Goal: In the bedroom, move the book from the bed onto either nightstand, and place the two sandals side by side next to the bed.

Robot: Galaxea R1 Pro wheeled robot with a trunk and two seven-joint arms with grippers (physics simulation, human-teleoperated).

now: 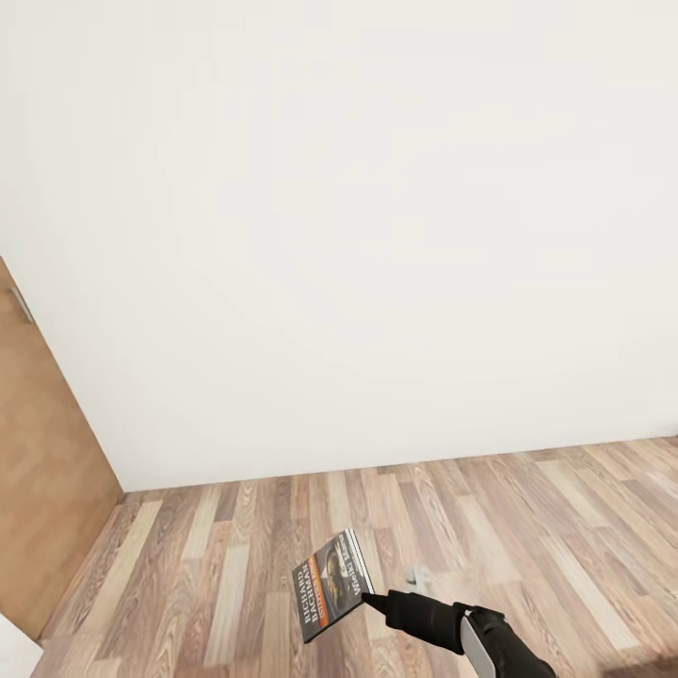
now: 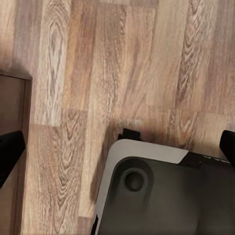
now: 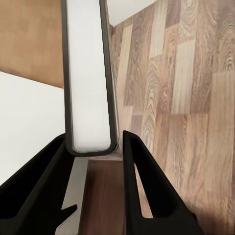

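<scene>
1. The right gripper (image 1: pixel 369 599) is clamped on the book (image 1: pixel 331 584), its black fingers closed on the book's lower edge, seen low in the head view.
2. In the right wrist view the same grip shows close up: the two black fingers (image 3: pixel 142 186) flank the book's page edge (image 3: pixel 88 78), a white strip between dark covers that runs away from the camera.
3. The book hangs in the air above the floor, tilted, its dark cover with the orange band and the white "RICHARD BACHMAN" lettering turned up toward the head camera.
4. The right arm (image 1: pixel 490 640) reaches in from the lower right corner of the head view, black with a grey-white panel near the wrist.
5. The left gripper's black fingertips (image 2: pixel 10 147) show at the two opposite edges of the left wrist view, well apart, so the pincer is open and holds nothing.
6. Under the left gripper lies a grey-and-black part of the robot's body (image 2: pixel 156 191), with a dark wooden edge (image 2: pixel 12 107) to one side.
7. Light brown wood-plank floor (image 1: pixel 527 527) lies under everything.
8. Beyond it stands a plain white wall (image 1: pixel 358 235), and a tan wooden panel (image 1: pixel 42 452) stands at the left of the head view.
</scene>
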